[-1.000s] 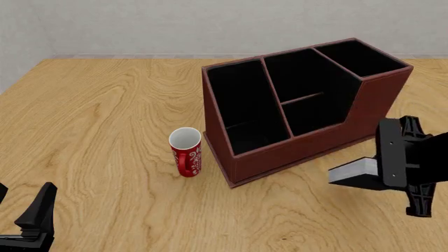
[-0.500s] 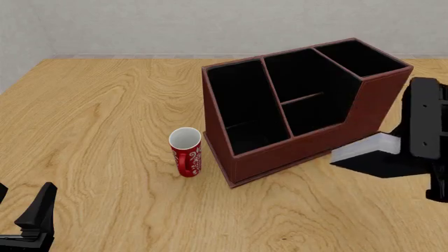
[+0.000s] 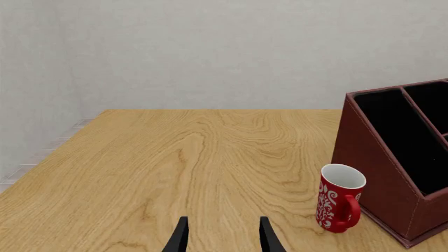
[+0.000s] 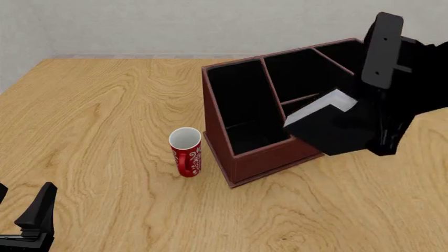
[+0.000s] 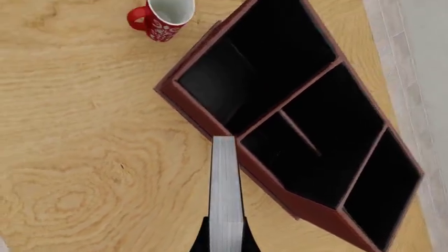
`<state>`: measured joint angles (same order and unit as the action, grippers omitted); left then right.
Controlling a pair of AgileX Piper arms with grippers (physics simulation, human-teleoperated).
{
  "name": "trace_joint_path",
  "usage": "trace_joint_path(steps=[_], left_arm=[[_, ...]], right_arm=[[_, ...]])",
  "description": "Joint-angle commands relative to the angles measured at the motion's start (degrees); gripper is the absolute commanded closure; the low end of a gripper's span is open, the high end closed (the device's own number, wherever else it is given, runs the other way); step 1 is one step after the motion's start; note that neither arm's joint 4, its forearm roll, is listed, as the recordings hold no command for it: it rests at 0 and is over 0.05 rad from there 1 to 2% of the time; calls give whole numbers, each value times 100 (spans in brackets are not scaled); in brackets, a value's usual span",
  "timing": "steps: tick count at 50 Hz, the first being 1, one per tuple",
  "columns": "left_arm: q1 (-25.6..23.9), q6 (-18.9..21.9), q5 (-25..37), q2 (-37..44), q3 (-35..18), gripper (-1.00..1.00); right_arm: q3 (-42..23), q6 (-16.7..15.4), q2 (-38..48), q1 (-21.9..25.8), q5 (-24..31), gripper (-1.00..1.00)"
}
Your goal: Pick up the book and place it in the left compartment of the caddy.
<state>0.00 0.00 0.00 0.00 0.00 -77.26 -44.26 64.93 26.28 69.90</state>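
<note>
My right gripper (image 4: 362, 128) is shut on the black book (image 4: 328, 135), whose white page edges (image 4: 318, 108) face up and left. The book hangs tilted in the air over the front wall of the dark red caddy (image 4: 263, 157), in front of its middle sections. In the right wrist view the book (image 5: 225, 194) ends over that front wall, about where the divider beside the left compartment (image 5: 245, 68) meets it. The long left compartment (image 4: 242, 105) holds nothing. Low at the near left, my left gripper (image 3: 222, 239) stands open with nothing in it.
A red mug (image 4: 186, 152) with white patterning stands upright on the wooden table, just left of the caddy's front corner; it also shows in the left wrist view, mug (image 3: 339, 202) beside caddy (image 3: 371, 157). A grey wall runs along the table's far edge.
The right arm has lifted the book from low at the caddy's right side, up and leftward, to over the caddy's front wall. The left arm has not moved.
</note>
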Motion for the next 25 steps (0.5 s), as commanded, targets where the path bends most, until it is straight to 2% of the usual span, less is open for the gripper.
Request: trace_joint_path(steps=[1, 3, 10, 11, 12, 15, 17, 18, 19, 20, 21, 22, 23, 25], left_arm=[[0, 0, 0, 0, 0, -100], [0, 0, 0, 0, 0, -100], [0, 0, 0, 0, 0, -100], [0, 0, 0, 0, 0, -100], [0, 0, 0, 0, 0, -100], [0, 0, 0, 0, 0, -100], [0, 0, 0, 0, 0, -100], [0, 0, 0, 0, 0, -100], [0, 0, 0, 0, 0, -100], [0, 0, 0, 0, 0, -100], [0, 0, 0, 0, 0, -100], [0, 0, 0, 0, 0, -100], [0, 0, 0, 0, 0, -100], [0, 0, 0, 0, 0, -100]], right_arm=[[-810, 1052, 491, 512, 0, 100], [-765, 1007, 508, 412, 0, 100], [-1224, 1446, 728, 780, 0, 100], [-1184, 1333, 726, 662, 0, 100], [-1280, 1551, 771, 846, 0, 100], [-1333, 1692, 836, 896, 0, 100], [-1481, 1745, 853, 991, 0, 100], [-1300, 1527, 828, 684, 0, 100], [-1548, 1883, 887, 996, 0, 100], [-1580, 1845, 900, 920, 0, 100], [-1715, 2107, 950, 1063, 0, 100], [-1699, 2137, 969, 993, 0, 100], [-1901, 2317, 1005, 1193, 0, 100], [-1941, 2345, 1037, 1098, 0, 100]])
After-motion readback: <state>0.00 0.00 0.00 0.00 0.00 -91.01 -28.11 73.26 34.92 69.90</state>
